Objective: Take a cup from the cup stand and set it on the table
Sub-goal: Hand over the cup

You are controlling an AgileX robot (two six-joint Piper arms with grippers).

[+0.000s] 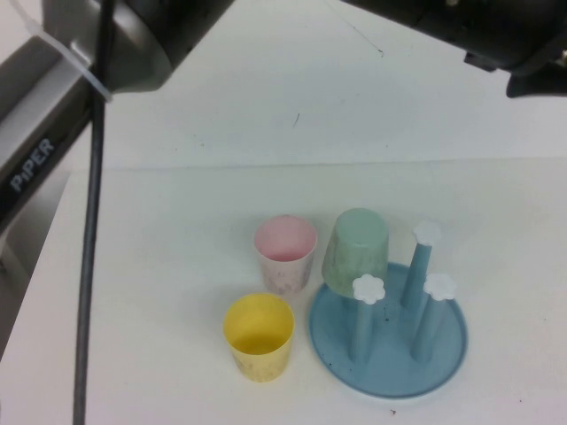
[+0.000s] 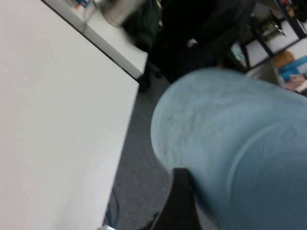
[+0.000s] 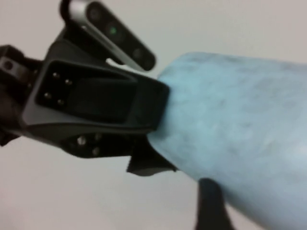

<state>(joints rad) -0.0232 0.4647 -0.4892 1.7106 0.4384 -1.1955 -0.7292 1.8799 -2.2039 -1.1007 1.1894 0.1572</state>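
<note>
The light blue cup [image 2: 230, 143] is up in the air and does not show in the high view. It fills the left wrist view, with one dark finger [image 2: 182, 201] of my left gripper [image 2: 240, 191] against its side. In the right wrist view the same cup [image 3: 240, 120] lies in my right gripper [image 3: 254, 182], one finger [image 3: 211, 206] against it, while my left gripper's body [image 3: 96, 105] holds its other end. Both grippers are well open, the left stopped against the cup and the right still closing. The teal cup stand [image 1: 447, 350] stands on the table [image 1: 159, 266] at the front right.
A mint green cup [image 1: 356, 248] sits upside down on a stand peg, and three white-capped pegs [image 1: 425, 235] are bare. A pink cup [image 1: 285, 252] and a yellow cup [image 1: 258, 335] stand upright left of the stand. The table's edge and floor [image 2: 139, 158] lie below the left wrist.
</note>
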